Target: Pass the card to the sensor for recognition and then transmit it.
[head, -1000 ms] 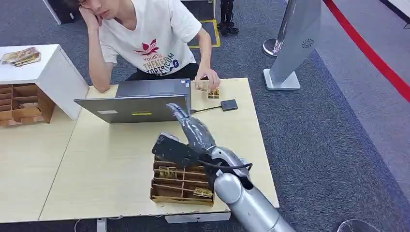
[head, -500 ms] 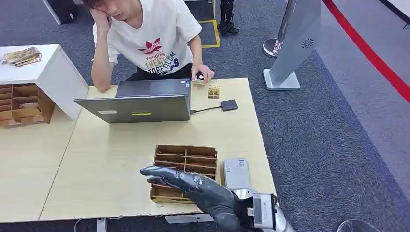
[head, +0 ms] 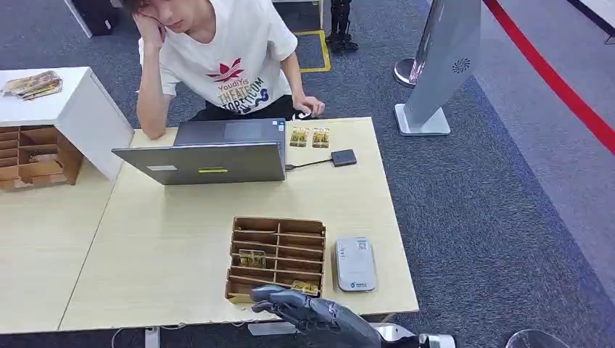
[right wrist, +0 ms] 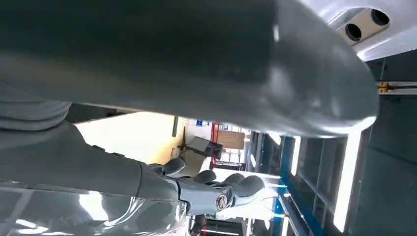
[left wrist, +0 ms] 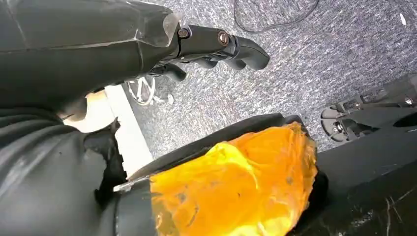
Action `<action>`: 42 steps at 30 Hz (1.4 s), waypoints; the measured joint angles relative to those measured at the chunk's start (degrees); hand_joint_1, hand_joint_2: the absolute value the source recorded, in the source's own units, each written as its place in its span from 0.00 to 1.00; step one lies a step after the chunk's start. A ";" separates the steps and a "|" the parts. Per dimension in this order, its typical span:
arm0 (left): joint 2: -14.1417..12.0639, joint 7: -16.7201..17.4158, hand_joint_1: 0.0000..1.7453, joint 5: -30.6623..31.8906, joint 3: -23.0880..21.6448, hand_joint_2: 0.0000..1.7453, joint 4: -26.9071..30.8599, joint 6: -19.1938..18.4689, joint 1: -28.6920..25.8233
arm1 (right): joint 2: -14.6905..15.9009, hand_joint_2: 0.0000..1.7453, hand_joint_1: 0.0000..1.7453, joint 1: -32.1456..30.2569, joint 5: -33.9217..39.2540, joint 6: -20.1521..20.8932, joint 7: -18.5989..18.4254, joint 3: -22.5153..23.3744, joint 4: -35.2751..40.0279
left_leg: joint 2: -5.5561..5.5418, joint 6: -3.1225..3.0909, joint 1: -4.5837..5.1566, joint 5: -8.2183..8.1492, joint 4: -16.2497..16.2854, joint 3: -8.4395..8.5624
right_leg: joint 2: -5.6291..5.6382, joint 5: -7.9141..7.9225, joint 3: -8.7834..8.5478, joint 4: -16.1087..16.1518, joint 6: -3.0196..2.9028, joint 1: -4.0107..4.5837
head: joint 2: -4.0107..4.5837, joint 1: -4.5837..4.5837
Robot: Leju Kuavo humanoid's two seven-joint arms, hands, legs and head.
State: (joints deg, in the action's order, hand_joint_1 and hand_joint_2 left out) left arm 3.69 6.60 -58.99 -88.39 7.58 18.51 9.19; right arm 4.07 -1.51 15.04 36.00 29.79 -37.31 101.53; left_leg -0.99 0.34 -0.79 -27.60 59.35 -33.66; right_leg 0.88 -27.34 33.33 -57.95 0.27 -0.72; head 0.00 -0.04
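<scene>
While the right hand hovers empty with fingers spread at the table's near edge beside the wooden tray, the left hand hangs with fingers extended, holding nothing.

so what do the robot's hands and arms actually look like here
The right hand is dark grey with glossy jointed fingers, joined to a silver arm. The left hand has dark fingers with small round screws at the joints and a black ribbed cover behind them.
</scene>
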 joint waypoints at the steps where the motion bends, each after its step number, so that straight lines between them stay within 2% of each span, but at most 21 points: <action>1: -0.02 0.00 0.00 0.00 0.04 0.00 0.00 0.00 0.00 | 0.04 0.00 0.00 -0.15 -0.02 0.02 0.02 0.11 0.02 | 0.00 0.00 0.00 0.00 0.00 0.00 | 0.00 0.00 0.00 0.00 0.00 0.00 | 0.00 0.00; 6: -0.11 -0.26 0.00 -0.57 0.13 0.00 0.00 0.44 -0.15 | 0.13 0.00 0.00 -1.32 -0.57 0.83 0.61 0.44 0.11 | 0.00 0.00 0.00 0.00 0.00 0.00 | -0.01 0.00 0.00 0.00 0.00 0.00 | 0.00 0.00; 14: -0.13 -0.87 0.00 -1.25 0.83 0.00 0.00 0.94 -0.46 | 1.27 0.00 0.00 -2.88 -2.51 1.95 3.98 1.16 -0.85 | 0.00 -0.01 0.00 -0.01 0.00 -0.01 | -0.01 -0.01 0.00 0.00 0.01 0.00 | 0.00 0.00; 32: -0.11 -0.85 0.00 -1.16 0.98 0.00 0.00 1.38 -0.49 | 2.60 0.00 0.00 -4.15 -2.34 2.14 4.53 2.04 -1.60 | 0.01 -0.01 0.00 -0.01 0.00 0.01 | -0.01 -0.01 -0.01 0.00 0.01 0.00 | 0.00 0.00; 36: -0.11 -0.83 0.00 -0.87 0.98 0.00 0.00 1.36 -0.49 | 2.62 0.00 0.00 -4.72 1.15 5.90 7.17 2.41 -1.34 | 0.00 -0.01 0.00 0.00 0.00 0.01 | -0.01 -0.01 -0.02 0.00 0.01 0.00 | 0.00 0.00; 42: -0.13 -0.70 0.00 -0.92 0.98 0.00 0.00 1.23 -0.36 | 1.47 0.00 0.00 -4.84 3.85 7.26 4.81 2.67 -0.52 | 0.01 -0.01 0.00 0.00 0.00 0.02 | -0.01 -0.01 -0.02 0.00 0.01 0.00 | 0.00 0.00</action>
State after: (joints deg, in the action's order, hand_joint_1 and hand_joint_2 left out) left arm 3.56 5.90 -59.91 -87.41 7.58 19.74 8.83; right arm 5.53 -6.35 18.88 43.25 34.60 -34.64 101.00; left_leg -0.98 0.34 -0.80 -27.60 59.35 -33.64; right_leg 0.87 -27.35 33.31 -57.96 0.28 -0.72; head 0.00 -0.04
